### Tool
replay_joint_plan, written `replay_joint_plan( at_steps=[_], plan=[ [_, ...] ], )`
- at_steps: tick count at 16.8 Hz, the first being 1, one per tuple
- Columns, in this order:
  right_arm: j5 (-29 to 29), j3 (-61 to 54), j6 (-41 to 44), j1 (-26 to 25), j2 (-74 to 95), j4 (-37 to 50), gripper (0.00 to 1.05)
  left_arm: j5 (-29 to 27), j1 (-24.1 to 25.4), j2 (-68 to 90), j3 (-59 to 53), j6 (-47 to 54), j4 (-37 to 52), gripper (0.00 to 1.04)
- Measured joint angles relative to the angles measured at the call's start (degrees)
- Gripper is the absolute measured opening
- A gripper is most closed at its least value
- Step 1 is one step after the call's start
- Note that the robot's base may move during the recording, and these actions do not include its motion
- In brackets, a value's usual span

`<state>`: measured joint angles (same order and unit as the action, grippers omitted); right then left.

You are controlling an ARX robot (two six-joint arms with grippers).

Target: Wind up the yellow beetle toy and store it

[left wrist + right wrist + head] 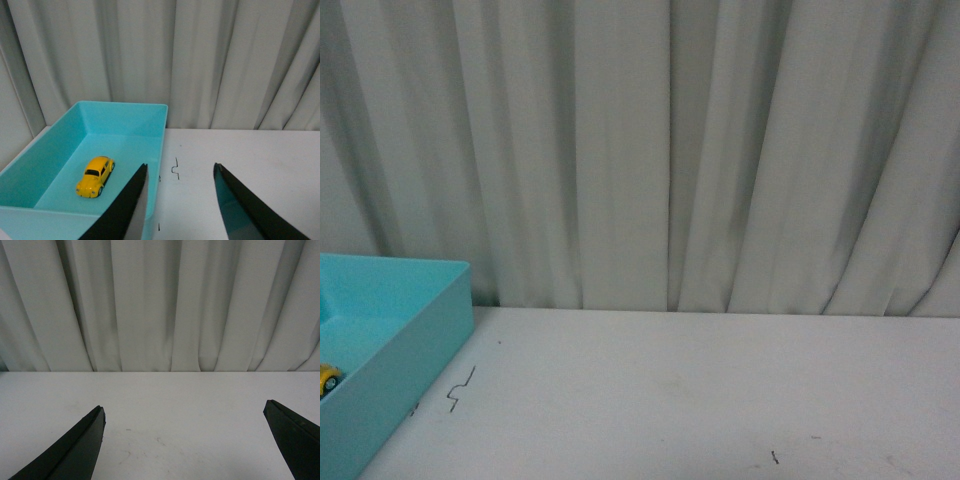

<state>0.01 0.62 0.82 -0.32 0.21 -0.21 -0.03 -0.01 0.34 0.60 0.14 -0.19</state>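
Observation:
The yellow beetle toy (95, 176) stands on its wheels on the floor of a turquoise bin (125, 120). In the front view only a sliver of the yellow beetle toy (328, 378) shows at the left edge, inside the bin (415, 345). My left gripper (181, 169) is open, empty, and hangs beside the bin's near right wall, apart from the toy. My right gripper (184, 409) is wide open over bare white table, holding nothing. Neither arm shows in the front view.
A white table (700, 390) with small dark pen marks (460, 388) runs to a grey-white pleated curtain (650, 150) along its back edge. The bin sits at the table's far left.

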Motion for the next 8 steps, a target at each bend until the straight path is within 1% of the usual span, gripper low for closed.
replay_joint_plan(
  at_steps=[2,5,6,8],
  plan=[
    [0.0,0.0,0.0,0.0,0.0,0.0,0.98,0.0,0.0,0.0,0.0,0.0,0.0,0.66],
    [0.0,0.0,0.0,0.0,0.0,0.0,0.98,0.0,0.0,0.0,0.0,0.1,0.0,1.0],
    [0.0,0.0,0.0,0.0,0.0,0.0,0.98,0.0,0.0,0.0,0.0,0.0,0.0,0.98],
    [0.0,0.0,0.0,0.0,0.0,0.0,0.98,0.0,0.0,0.0,0.0,0.0,0.0,0.98]
  ],
)
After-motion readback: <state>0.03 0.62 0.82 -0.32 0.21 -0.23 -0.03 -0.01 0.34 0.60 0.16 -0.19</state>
